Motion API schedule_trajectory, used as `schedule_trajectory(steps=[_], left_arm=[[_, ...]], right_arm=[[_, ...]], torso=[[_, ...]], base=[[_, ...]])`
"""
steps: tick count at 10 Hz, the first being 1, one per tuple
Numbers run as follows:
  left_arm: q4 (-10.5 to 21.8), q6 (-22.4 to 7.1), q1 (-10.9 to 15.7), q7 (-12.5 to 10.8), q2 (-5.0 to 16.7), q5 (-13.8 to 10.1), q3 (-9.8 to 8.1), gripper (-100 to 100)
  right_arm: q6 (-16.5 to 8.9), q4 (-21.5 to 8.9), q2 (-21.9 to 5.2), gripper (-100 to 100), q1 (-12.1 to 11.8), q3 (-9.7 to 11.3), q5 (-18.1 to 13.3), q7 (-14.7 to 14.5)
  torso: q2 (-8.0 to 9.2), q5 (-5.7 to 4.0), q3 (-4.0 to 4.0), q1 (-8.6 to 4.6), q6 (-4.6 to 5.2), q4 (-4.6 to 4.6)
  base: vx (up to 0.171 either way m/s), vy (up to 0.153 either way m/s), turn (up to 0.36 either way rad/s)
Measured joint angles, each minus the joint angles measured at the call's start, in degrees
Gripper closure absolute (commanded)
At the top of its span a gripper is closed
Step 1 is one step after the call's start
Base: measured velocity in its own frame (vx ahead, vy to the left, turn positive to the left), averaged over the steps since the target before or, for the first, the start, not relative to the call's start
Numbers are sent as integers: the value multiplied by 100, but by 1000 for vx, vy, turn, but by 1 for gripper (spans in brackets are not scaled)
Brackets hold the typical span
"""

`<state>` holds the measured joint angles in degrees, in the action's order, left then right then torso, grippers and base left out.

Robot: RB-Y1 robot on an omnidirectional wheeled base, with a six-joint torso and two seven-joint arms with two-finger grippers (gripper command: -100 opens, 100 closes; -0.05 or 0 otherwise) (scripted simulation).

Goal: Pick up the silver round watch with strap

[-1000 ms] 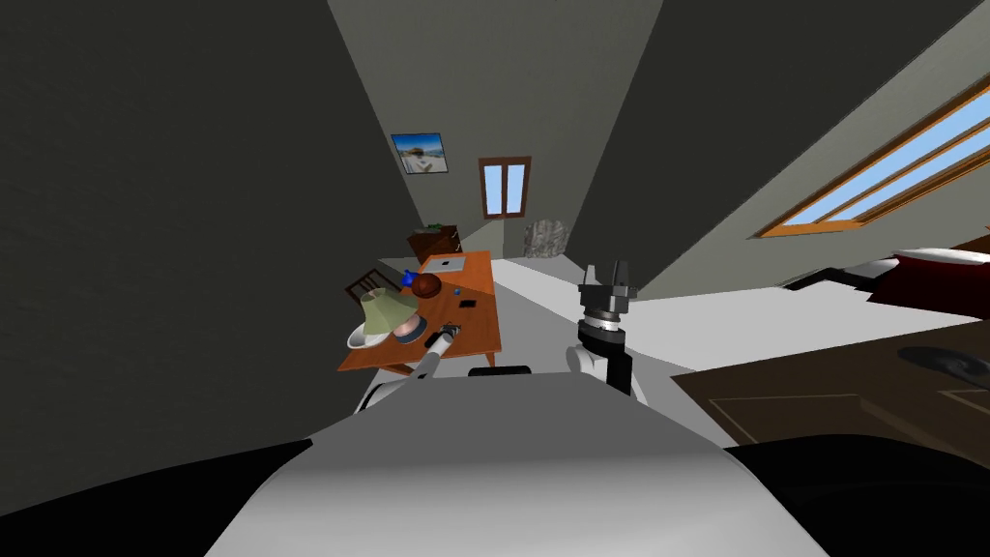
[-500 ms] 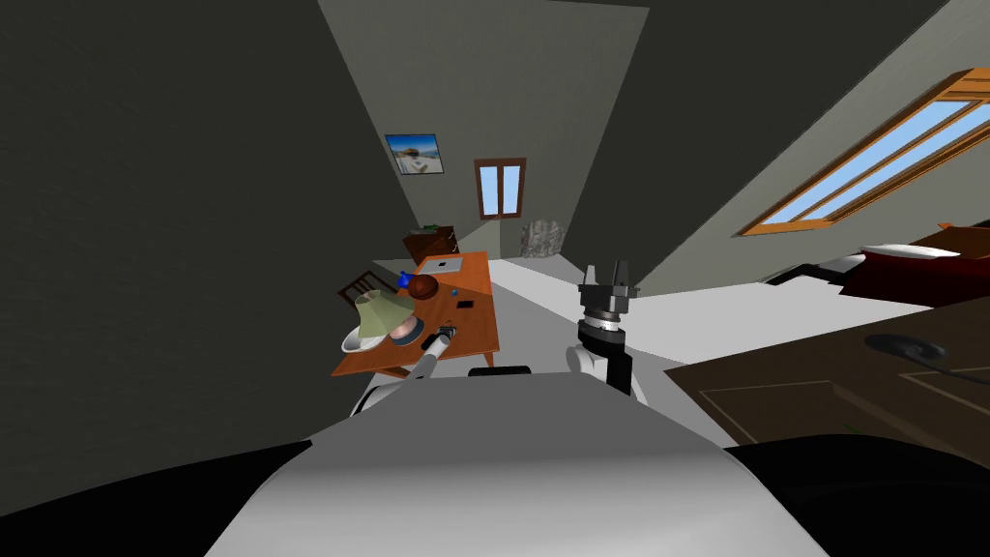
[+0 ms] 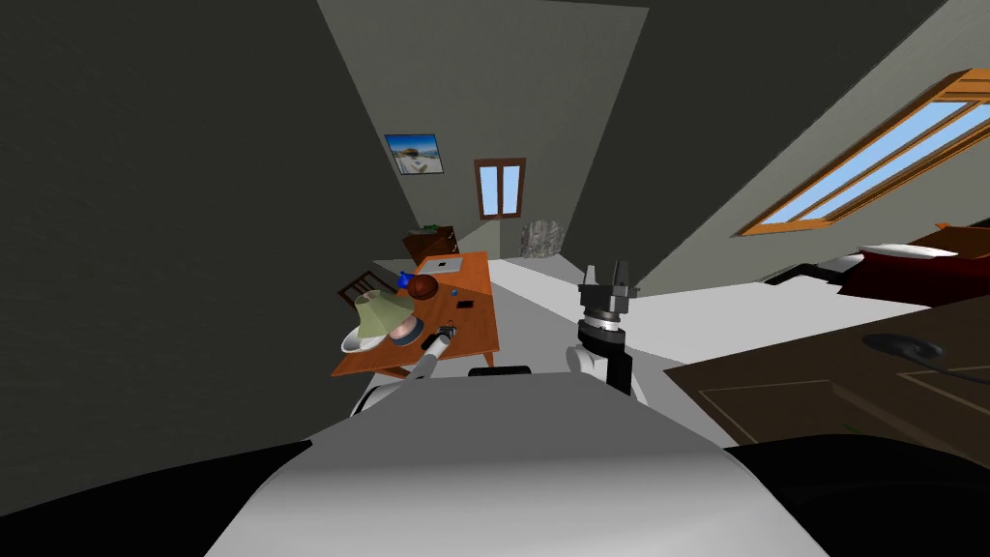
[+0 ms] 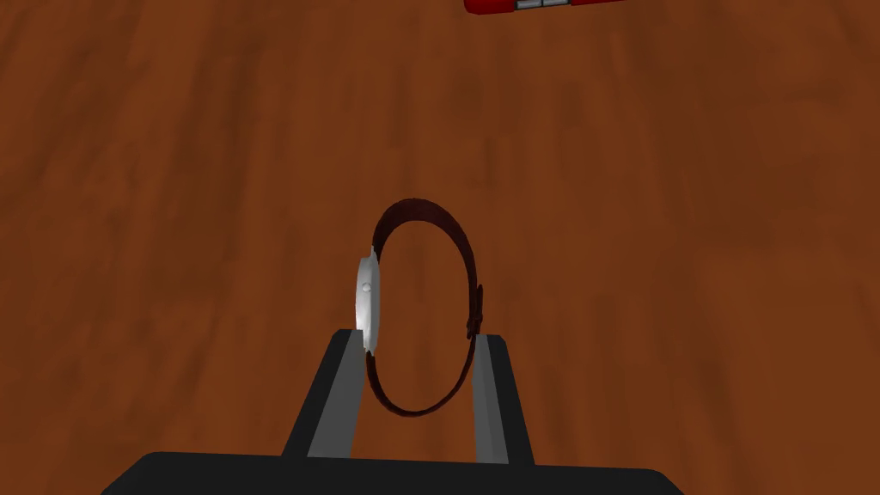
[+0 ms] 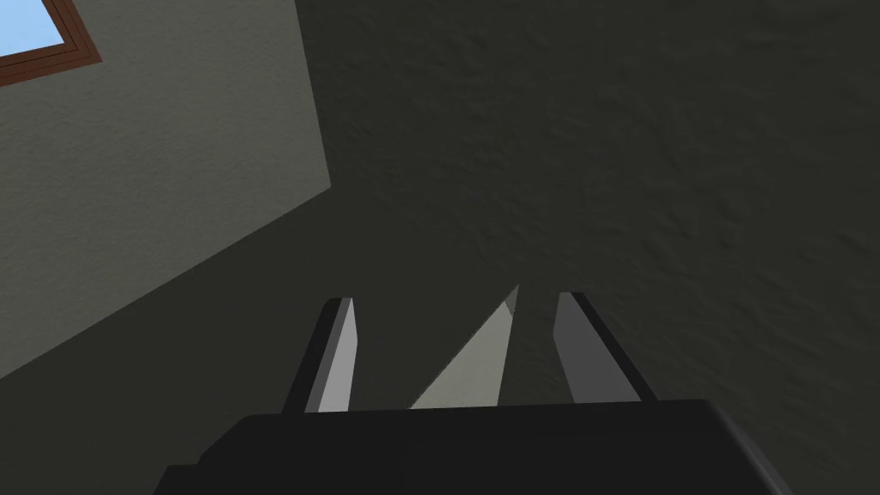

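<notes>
The watch stands on edge on the brown wooden table (image 4: 653, 215). Its round silver case (image 4: 369, 301) is on one side and its dark brown strap (image 4: 427, 210) loops round to the other. My left gripper (image 4: 417, 337) is shut on the watch, one finger against the case and the other against the strap's buckle side. In the head view this left gripper (image 3: 450, 332) is low over the orange-brown table (image 3: 480, 290), near its front. My right gripper (image 3: 607, 276) is raised to the right of the table, and the right gripper (image 5: 455, 314) is open and holds nothing.
A red object (image 4: 541, 4) lies on the table beyond the watch. Also on the table are a green-shaded lamp (image 3: 379, 314), a white plate (image 3: 354, 340), a brown ball (image 3: 422, 285), a small black item (image 3: 467, 305) and a laptop (image 3: 448, 264). A chair (image 3: 356, 287) stands at the left.
The whole head view shifted a little a second ago as my head or torso moved, then held still. Both arms keep their places.
</notes>
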<state>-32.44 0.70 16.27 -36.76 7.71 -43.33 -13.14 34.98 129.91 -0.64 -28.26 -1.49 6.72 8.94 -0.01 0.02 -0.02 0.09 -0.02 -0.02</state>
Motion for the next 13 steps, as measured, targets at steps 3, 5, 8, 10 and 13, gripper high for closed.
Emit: schedule_trajectory(steps=[3, 5, 8, 10, 13], left_arm=[[-25, -93, 133, 217, -281, 221, -67, 100], [-154, -219, 184, 455, -526, 458, -268, 100], [-485, -438, 263, 725, -837, 809, -742, 100], [-155, -307, 396, 646, -767, 686, -496, 100], [-102, -361, 448, 793, -946, 812, -501, 0]], right_arm=[[0, 0, 0, 0, -1, -1, 0, 0], [0, 0, 0, 0, 0, 0, 0, 0], [0, 0, 0, 0, 1, 0, 0, 0], [0, 0, 0, 0, 1, 0, 0, 0], [0, 0, 0, 0, 1, 0, 0, 0]], torso=[[-5, 1, -4, 4, -5, -3], [-1, 0, 1, 3, 1, 2], [-1, 0, 2, 1, 3, 4], [0, 2, -2, -2, 1, -4], [1, 0, 0, 2, -1, 0]], base=[[14, 15, 269], [3, 16, 154], [2, 8, 64], [1, 6, 175], [0, 3, 74]])
